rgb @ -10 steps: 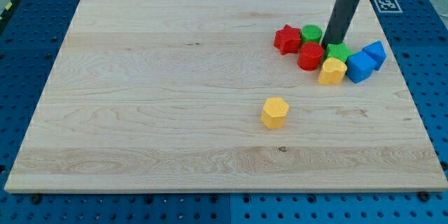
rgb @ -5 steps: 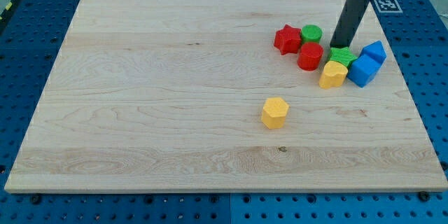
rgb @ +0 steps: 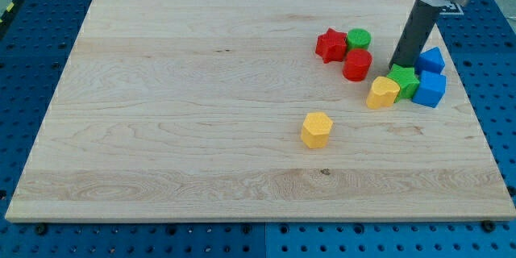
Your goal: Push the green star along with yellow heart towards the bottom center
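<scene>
- My tip (rgb: 401,68) sits at the upper edge of the green star (rgb: 405,80), right side of the frame, touching or just about touching it; placed on its far side so a push drives it toward the frame's bottom.
- Tool state: it's a plain rod, nothing to spread or pinch; it only presses sideways on blocks.
- Yellow heart (rgb: 383,92) lies against the star's lower left, so one shove should carry both.
- Blue block (rgb: 430,89) touches the star's right; a second blue block (rgb: 432,60) sits just above it. They may get dragged along.
- Red cylinder (rgb: 357,64), green cylinder (rgb: 359,39) and red star (rgb: 330,45) cluster to the left of my tip, apart from the pair.
- Yellow hexagon block (rgb: 317,129) sits alone near the worktop (rgb: 177,113) centre, roughly on the way to bottom centre.
- Judgement: early stage, pair is far from the target.
</scene>
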